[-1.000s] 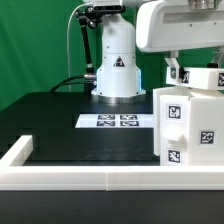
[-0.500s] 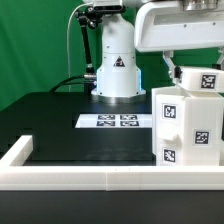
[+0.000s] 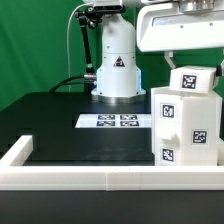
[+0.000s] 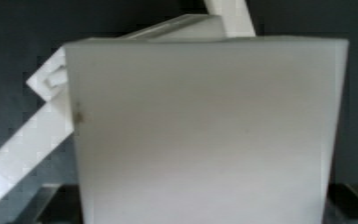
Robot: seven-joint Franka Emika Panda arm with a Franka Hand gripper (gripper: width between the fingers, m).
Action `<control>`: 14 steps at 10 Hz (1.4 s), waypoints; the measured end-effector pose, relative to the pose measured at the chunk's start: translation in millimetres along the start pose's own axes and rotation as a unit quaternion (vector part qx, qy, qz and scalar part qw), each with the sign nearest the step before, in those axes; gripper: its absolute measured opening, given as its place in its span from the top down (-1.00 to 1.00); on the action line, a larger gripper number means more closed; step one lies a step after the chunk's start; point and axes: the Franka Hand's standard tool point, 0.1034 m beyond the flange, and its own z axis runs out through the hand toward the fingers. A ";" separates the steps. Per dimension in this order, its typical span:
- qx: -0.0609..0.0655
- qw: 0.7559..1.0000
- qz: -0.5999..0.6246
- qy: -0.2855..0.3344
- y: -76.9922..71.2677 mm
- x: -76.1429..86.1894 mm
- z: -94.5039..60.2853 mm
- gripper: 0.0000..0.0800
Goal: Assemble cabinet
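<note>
One black table (image 3: 60,125) fills the lower half of the exterior view. One low white border frame (image 3: 60,178) runs across the bottom edge and up the lower left. One white robot base (image 3: 115,65) stands upper centre on the table, with a black cable looping to its left. One cabinet body (image 3: 185,125), a white box, stands upright at the right edge of the frame, just behind the border rail; three square tags show on its front faces. One smaller white tagged block (image 3: 196,79) sits at its top, tilted, right under the arm's wrist. One marker board (image 3: 116,121) lies flat at centre, four tags on it, just left of the cabinet. One gripper (image 3: 192,62), upper right: jaws stand wide, and it grips the block. In the wrist view the smaller block's white face (image 4: 202,130) fills the middle of the frame, with thin white panel edges behind it.
</note>
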 end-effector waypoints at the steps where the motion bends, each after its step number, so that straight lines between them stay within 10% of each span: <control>1: 0.003 0.999 0.035 0.005 -2.1 -0.6 0.2 -0.43; 9: 0.018 0.960 0.279 -0.007 -10.9 -5.6 1.1 -0.43; 14: 0.032 0.863 0.505 -0.011 -22.0 -15.3 3.9 -0.43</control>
